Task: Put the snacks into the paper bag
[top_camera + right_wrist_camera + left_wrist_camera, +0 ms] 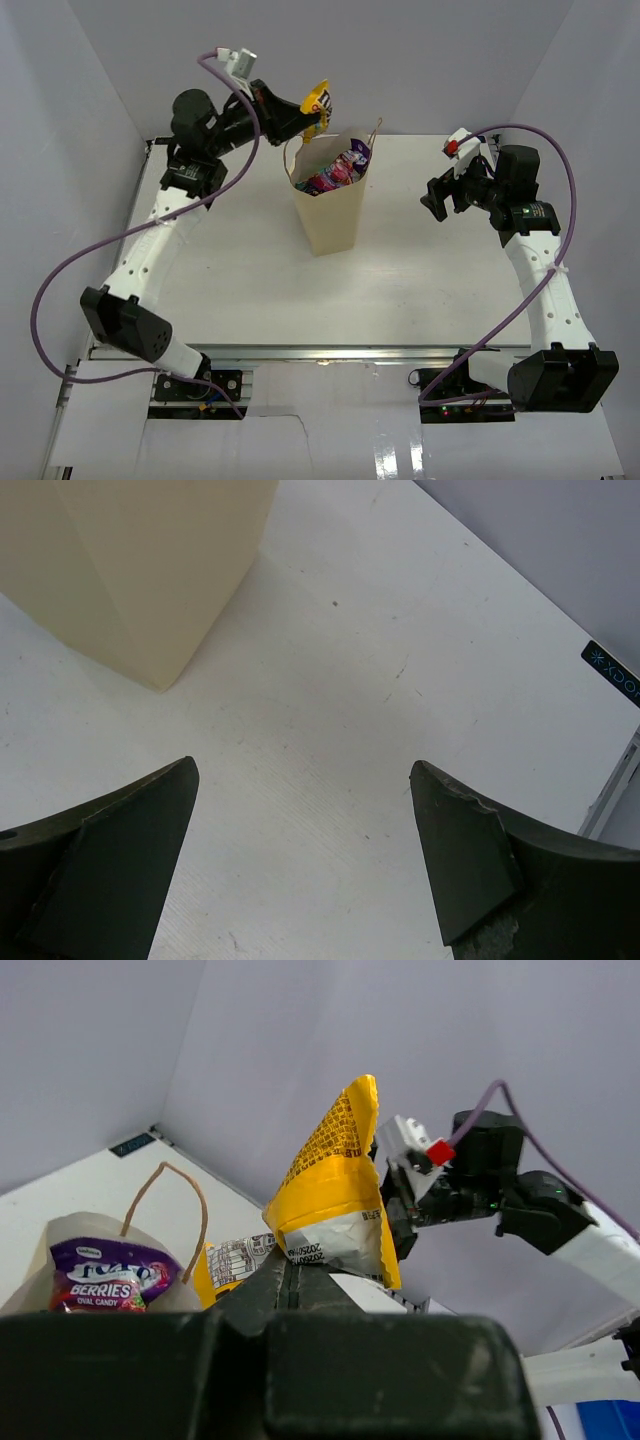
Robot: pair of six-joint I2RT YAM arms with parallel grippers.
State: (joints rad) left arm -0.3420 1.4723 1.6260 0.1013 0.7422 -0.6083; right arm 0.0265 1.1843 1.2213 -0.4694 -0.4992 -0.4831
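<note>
The tan paper bag (330, 215) stands upright mid-table, with a purple berries candy packet (345, 168) and other snacks showing in its open mouth. My left gripper (297, 118) is shut on a yellow snack packet (318, 102) and holds it above the bag's back-left rim. In the left wrist view the yellow packet (335, 1195) sticks up from the closed fingers, with the bag's handle (170, 1210) and the purple packet (105, 1275) to the left. My right gripper (437, 200) is open and empty, hovering right of the bag; its view shows the bag's base (160, 570).
White walls close the table at back and sides. The white tabletop (240, 280) spreads around the bag. A blue label (612, 672) sits near the table's far right edge.
</note>
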